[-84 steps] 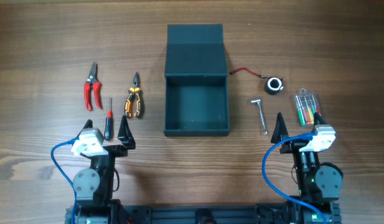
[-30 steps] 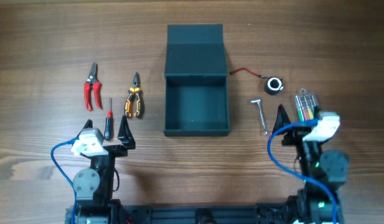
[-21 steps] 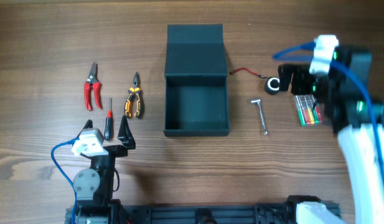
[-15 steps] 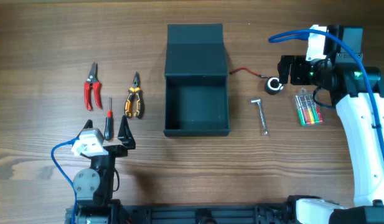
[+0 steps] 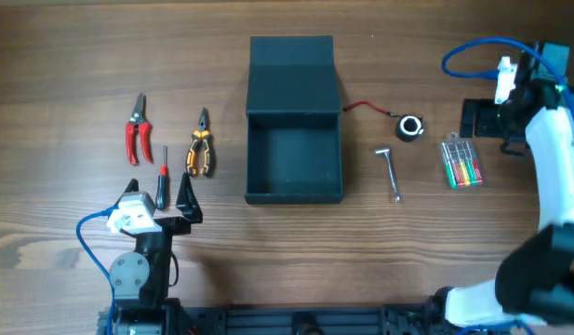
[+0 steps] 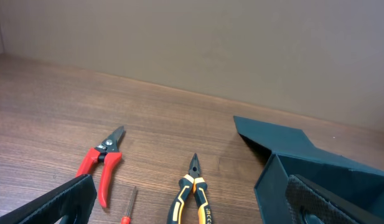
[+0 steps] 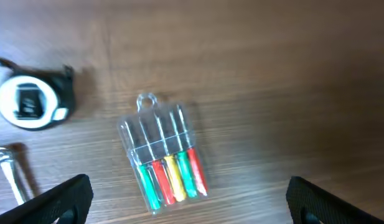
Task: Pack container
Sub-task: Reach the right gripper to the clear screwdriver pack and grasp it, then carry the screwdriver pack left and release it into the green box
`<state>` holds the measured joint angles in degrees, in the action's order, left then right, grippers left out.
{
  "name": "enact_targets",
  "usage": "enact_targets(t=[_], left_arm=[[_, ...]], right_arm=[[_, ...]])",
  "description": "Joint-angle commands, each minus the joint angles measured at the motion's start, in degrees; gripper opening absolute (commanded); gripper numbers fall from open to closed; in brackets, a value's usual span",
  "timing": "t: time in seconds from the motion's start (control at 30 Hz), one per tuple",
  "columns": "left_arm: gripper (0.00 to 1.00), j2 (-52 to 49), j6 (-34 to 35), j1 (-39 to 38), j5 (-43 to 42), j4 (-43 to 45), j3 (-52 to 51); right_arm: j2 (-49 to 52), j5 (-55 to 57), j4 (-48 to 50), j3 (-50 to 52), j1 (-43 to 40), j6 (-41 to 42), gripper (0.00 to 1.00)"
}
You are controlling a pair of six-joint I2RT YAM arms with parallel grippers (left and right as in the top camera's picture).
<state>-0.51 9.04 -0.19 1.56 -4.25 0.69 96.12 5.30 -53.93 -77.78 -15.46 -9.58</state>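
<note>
While the left end effector [image 5: 159, 197] sits at lower left with its fingers spread wide, the right end effector [image 5: 474, 119] hangs at upper right, equally wide, beside the clear screwdriver pack [image 5: 460, 165]. The container [image 5: 294, 196] stands open at the centre of the bench [image 5: 63, 56], with its lid [image 5: 291, 74] laid back toward the top edge.
</note>
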Motion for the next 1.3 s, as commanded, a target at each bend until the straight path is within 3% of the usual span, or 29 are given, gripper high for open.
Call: enact_targets(t=[0.0, 0.23, 0.83, 0.97, 1.17, 1.27], left_arm=[[1.00, 0.31, -1.16, 0.46, -0.87, 0.17, -0.33], [1.00, 0.31, -1.16, 0.46, -0.87, 0.17, -0.33], [1.00, 0.31, -1.16, 0.46, -0.87, 0.17, -0.33], [1.00, 0.31, -1.16, 0.46, -0.90, 0.17, -0.33], [1.00, 0.31, -1.16, 0.46, -0.87, 0.17, -0.33], [1.00, 0.31, -1.16, 0.46, -0.87, 0.17, -0.33]], right_arm=[[8.13, -4.37, -0.35, -0.72, -0.70, -2.84, 1.00], [14.38, -4.66, -1.31, 0.00, -0.48, -6.91, 1.00], [14.38, -1.25, 14.25, 15.28, -0.48, -0.72, 0.99], [14.38, -0.07, 14.23, 15.28, -0.48, -0.07, 0.75], [14.36, 2.45, 13.57, 15.17, -0.48, 2.23, 0.73], [14.36, 2.45, 12.83, 14.19, -0.48, 2.25, 0.67]])
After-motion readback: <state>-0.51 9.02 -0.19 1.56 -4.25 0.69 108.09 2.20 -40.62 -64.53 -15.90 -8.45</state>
